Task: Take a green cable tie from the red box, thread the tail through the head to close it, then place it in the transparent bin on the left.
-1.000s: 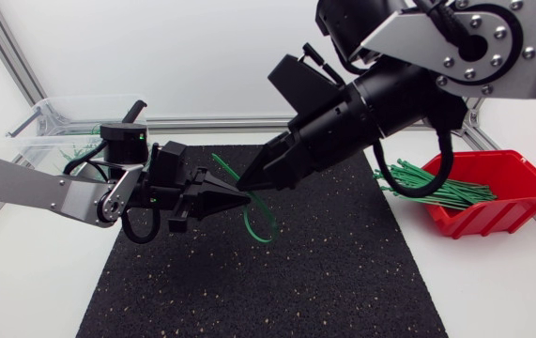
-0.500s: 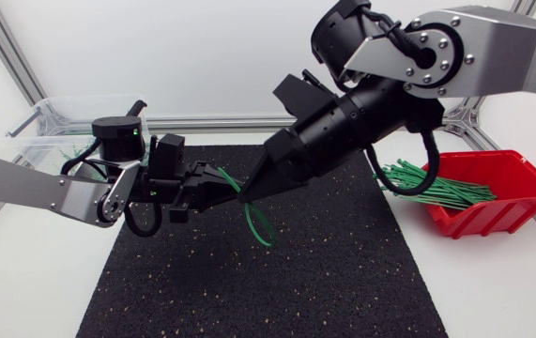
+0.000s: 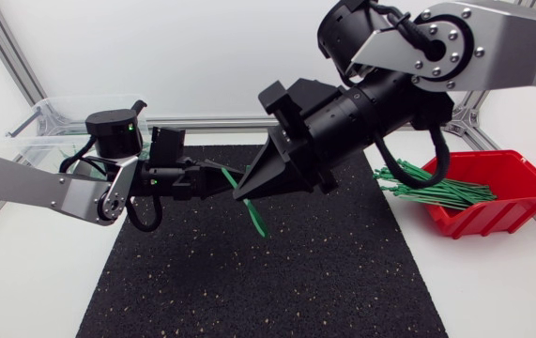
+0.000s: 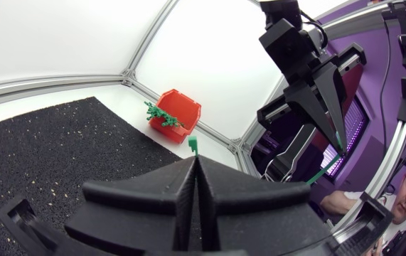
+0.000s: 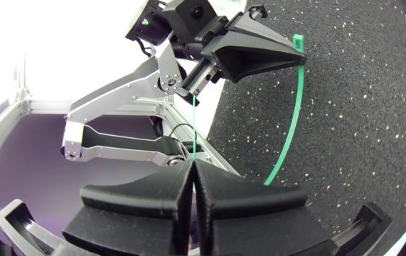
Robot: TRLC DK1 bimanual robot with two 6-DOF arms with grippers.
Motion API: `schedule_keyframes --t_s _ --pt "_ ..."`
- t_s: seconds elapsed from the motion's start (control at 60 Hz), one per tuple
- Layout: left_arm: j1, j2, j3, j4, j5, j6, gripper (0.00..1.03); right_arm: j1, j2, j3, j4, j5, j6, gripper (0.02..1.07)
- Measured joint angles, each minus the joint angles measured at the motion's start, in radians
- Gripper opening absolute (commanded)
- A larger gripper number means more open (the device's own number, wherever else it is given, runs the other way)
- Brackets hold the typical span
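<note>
Left hand (image 3: pixel 226 176) and right hand (image 3: pixel 243 194) both tight on green cable tie (image 3: pixel 256 222) over speckled black mat (image 3: pixel 296 282)

The white table (image 3: pixel 493 291) carries a black mat (image 3: pixel 277 282), red box (image 3: pixel 502 214) and transparent bin (image 3: pixel 47 122).

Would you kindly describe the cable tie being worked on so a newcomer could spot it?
Over the black mat, the left end effector and right end effector meet. The green cable tie is gripped between them, looping down in the air, unlike the bundle lying in the red box.
</note>
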State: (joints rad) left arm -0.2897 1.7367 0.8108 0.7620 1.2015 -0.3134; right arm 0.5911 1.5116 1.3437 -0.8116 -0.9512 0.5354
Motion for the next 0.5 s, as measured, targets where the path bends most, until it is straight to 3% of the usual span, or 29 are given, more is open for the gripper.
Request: schedule_keyframes --t_s 0.267,0.5 --pt "-0.036 -0.055 0.011 0.018 -0.037 -0.138 0.03 -0.038 -0.117 -0.06 0.165 -0.03 0.409 0.07" --pt "-0.054 -0.124 0.045 0.029 -0.082 -0.212 0.03 -0.051 -0.15 -0.065 0.187 -0.034 0.561 0.07"
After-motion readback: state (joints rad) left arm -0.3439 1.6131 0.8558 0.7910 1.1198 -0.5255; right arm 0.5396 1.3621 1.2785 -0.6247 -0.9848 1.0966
